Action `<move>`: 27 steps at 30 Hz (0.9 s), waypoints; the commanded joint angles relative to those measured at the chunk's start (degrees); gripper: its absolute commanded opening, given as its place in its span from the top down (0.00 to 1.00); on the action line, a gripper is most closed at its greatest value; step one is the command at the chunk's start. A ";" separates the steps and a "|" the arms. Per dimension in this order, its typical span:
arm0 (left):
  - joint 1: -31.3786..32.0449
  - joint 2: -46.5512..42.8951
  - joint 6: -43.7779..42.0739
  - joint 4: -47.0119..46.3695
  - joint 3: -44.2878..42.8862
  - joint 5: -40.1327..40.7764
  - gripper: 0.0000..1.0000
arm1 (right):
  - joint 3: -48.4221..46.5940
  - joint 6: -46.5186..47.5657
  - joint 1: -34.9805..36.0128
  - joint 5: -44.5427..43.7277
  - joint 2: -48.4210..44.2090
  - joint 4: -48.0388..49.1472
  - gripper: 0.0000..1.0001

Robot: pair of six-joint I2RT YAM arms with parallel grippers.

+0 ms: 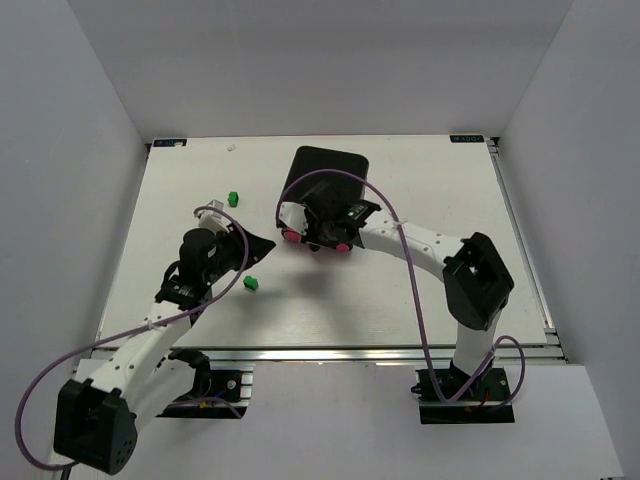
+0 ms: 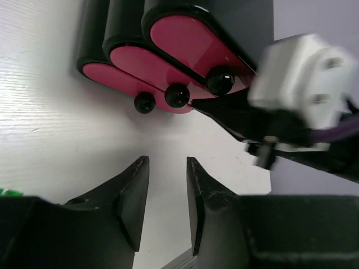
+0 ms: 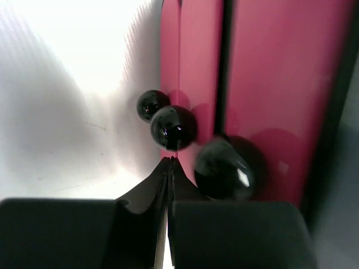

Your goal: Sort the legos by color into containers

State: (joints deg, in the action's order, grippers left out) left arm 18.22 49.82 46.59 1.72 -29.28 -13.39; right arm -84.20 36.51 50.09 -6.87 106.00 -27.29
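Three glossy magenta drawers [image 2: 185, 42] with round black knobs [image 3: 174, 126] sit stacked in a rounded black casing [image 1: 330, 170] at the far middle of a matte white table [image 1: 400, 300] enclosed by plain pale grey walls [image 1: 300, 60]. The right gripper [image 3: 170, 161] is clenched, tips just under the middle knob. The left gripper [image 2: 167, 162] hangs released. Two small green bricks lie left of the casing, one farther [image 1: 233, 198], one nearer [image 1: 251, 285].
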 commanded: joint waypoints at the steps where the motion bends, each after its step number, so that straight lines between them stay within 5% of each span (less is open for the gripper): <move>1: 0.41 4.48 2.36 -12.42 1.94 -5.85 0.56 | -3.60 -4.08 -1.65 6.00 -6.75 -1.29 1.00; 6: 0.94 16.08 5.00 -24.29 2.21 -10.77 0.55 | -3.07 -5.04 -3.14 6.25 -8.43 -2.24 1.00; 10: 0.94 24.95 5.36 -30.62 1.24 -15.86 0.55 | 0.52 -6.10 -5.17 19.14 -15.98 -2.17 1.00; 16: 0.94 39.37 7.19 -43.79 0.45 -19.74 0.52 | 10.55 -9.08 -7.81 31.74 -27.59 3.64 0.79; 22: 1.47 50.45 8.25 -46.97 -4.73 -20.98 0.36 | 11.61 -9.18 -10.27 32.63 -28.65 2.06 0.78; 27: 1.99 55.29 8.78 -45.92 -9.48 -20.37 0.32 | 10.73 -9.35 -11.85 33.06 -27.95 1.98 0.76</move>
State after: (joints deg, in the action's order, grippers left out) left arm 19.49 104.75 54.89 -41.25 -35.86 -32.75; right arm -72.93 28.34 39.29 24.14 77.71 -26.79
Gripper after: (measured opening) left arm 0.678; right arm 0.237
